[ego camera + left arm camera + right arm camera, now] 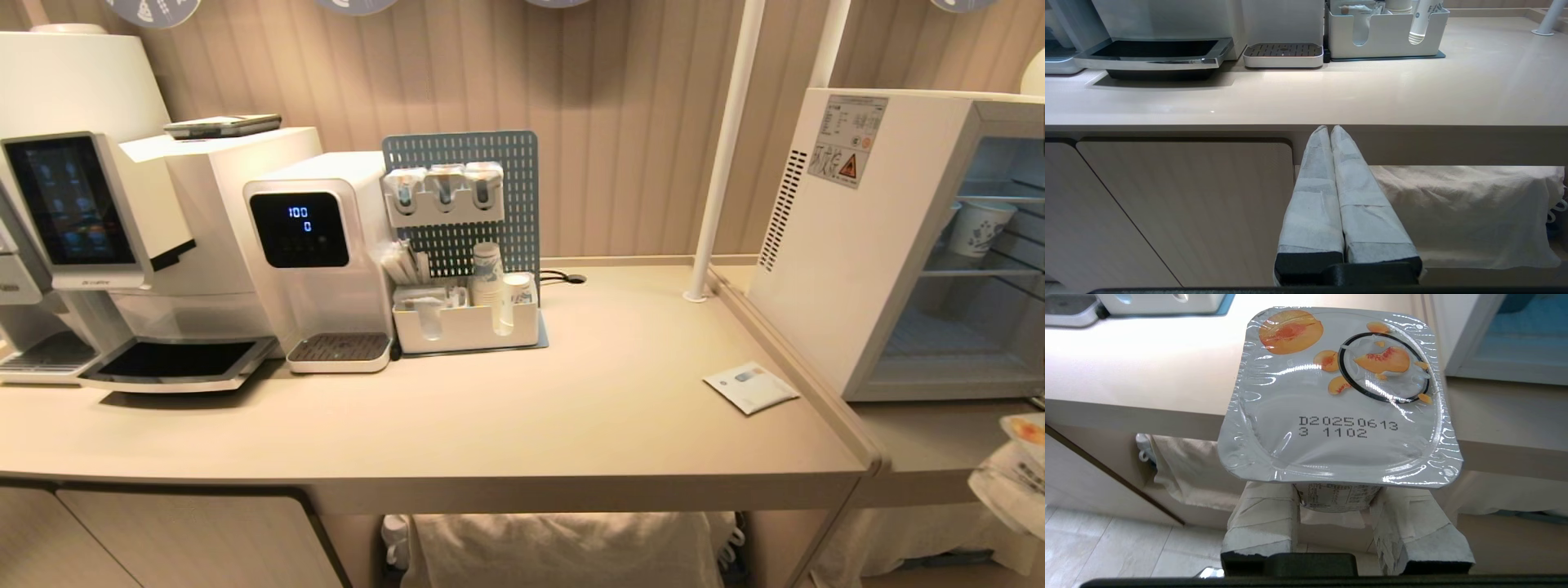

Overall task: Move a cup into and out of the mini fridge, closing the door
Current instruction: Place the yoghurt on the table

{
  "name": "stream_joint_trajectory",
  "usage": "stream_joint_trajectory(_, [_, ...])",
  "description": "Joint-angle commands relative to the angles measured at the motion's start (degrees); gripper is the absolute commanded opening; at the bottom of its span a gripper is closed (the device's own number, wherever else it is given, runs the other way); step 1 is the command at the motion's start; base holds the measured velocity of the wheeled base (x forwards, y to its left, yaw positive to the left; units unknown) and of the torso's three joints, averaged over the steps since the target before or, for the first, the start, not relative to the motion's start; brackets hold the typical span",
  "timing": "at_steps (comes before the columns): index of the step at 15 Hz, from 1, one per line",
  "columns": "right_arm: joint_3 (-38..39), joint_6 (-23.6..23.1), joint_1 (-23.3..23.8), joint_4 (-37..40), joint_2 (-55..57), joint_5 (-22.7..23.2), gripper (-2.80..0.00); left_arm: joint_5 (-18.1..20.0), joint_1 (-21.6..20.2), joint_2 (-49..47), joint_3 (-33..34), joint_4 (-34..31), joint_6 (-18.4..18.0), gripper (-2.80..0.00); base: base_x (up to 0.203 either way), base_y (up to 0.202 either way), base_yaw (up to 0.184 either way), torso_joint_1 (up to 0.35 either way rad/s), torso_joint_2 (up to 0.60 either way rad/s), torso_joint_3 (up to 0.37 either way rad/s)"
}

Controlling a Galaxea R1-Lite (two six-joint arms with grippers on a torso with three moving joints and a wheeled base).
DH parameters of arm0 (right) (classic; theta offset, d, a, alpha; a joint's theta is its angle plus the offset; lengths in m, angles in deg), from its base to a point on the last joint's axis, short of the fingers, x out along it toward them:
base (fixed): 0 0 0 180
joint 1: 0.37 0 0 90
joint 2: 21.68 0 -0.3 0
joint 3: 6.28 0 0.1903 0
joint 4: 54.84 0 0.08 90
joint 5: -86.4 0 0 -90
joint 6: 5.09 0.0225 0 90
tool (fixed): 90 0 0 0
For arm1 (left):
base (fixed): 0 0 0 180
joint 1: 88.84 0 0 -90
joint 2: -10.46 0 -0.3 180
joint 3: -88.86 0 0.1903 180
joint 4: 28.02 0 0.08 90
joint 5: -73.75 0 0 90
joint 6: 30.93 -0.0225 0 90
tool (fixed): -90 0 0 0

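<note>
Right end effector [1337, 522] clamped on the cup [1337, 404], taped fingers [1261, 526] gripping the tub body from both sides under the lid. Cup is a small white tub with a crinkled silver foil lid, peach pictures, a black ring and a printed date code. In the head view it sits at the lower right edge of the frame [1016, 469], below the mini fridge [857, 245]. Fridge is white with a warning sticker on its side, front open, wire shelves and a blue-patterned paper cup [980, 229] on a shelf visible. Door not identifiable in any view. Only the right wrist view shows the lid detail and the grip. Left end effector [1329, 130] fully closed and empty, seen only in the left wrist view, at centre frame, level with the front edge of the counter [1412, 90].
</note>
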Motion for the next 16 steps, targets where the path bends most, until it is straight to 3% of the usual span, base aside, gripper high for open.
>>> stream_joint_trajectory(1, [-0.06,0.12,-0.33,-12.95,26.03,0.49,-2.8,0.0,-0.05,0.0,0.08,0.01,0.04,-2.8,0.0,0.0,0.0,0.0,0.0,0.0])
stream_joint_trajectory(5, [-3.54,0.38,-0.94,-36.95,54.91,1.28,-2.8,0.0,-0.05,0.0,0.09,0.01,0.04,-2.8,0.0,0.0,0.0,0.0,0.0,0.0])
stream_joint_trajectory(8, [-14.37,0.5,-2.79,-45.83,69.11,-0.21,-2.8,0.0,-0.05,0.0,0.09,0.01,0.04,-2.8,0.0,0.0,0.0,0.0,0.0,0.0])
stream_joint_trajectory(12, [-29.98,0.55,-4.94,-43.02,81.3,-3.27,-2.8,0.0,-0.05,0.0,0.09,0.01,0.04,-2.8,0.0,0.0,0.0,0.0,0.0,0.0])
stream_joint_trajectory(16, [-44.87,0.54,-5.13,-32.59,89.9,-3.75,-2.8,0.0,-0.05,0.0,0.01,0.01,0.04,-2.8,0.0,0.0,0.0,0.0,0.0,0.0])
